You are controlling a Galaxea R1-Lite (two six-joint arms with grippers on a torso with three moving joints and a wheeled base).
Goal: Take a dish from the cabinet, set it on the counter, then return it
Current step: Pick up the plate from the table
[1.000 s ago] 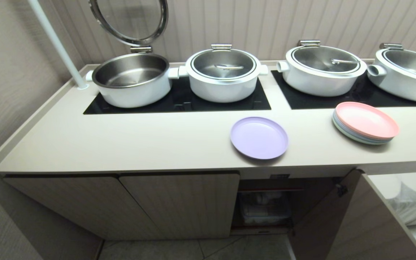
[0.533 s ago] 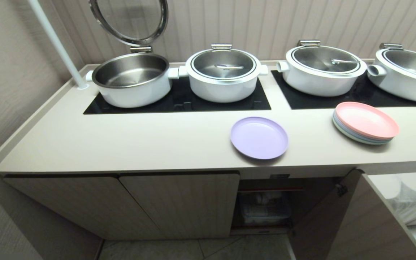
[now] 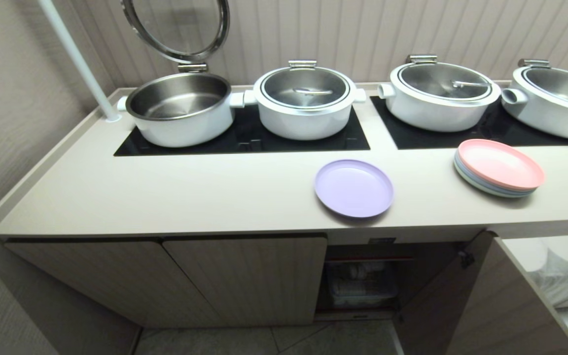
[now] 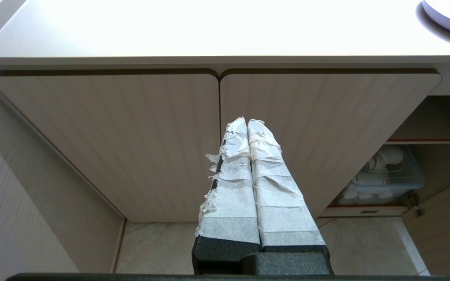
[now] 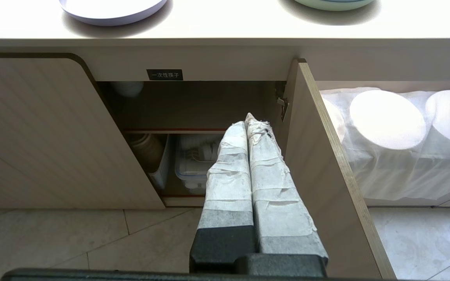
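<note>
The lavender dish [image 3: 354,188] lies flat on the beige counter [image 3: 190,197] near its front edge; its rim also shows in the right wrist view [image 5: 111,9]. Below it the cabinet [image 3: 363,281] stands with its right door [image 3: 486,305] swung open. Inside I see a red-edged shelf [image 5: 170,131] and a clear box [image 5: 191,168]. Neither arm shows in the head view. My left gripper [image 4: 247,121] is shut and empty, facing the closed doors [image 4: 131,136]. My right gripper [image 5: 246,119] is shut and empty, pointing at the cabinet opening.
A pink-topped stack of plates [image 3: 500,167] sits on the counter to the right. Several white pots [image 3: 303,101] stand on the black cooktop panels [image 3: 244,138]; the leftmost has its lid raised. White cloth-covered discs [image 5: 389,121] fill the niche beyond the open door.
</note>
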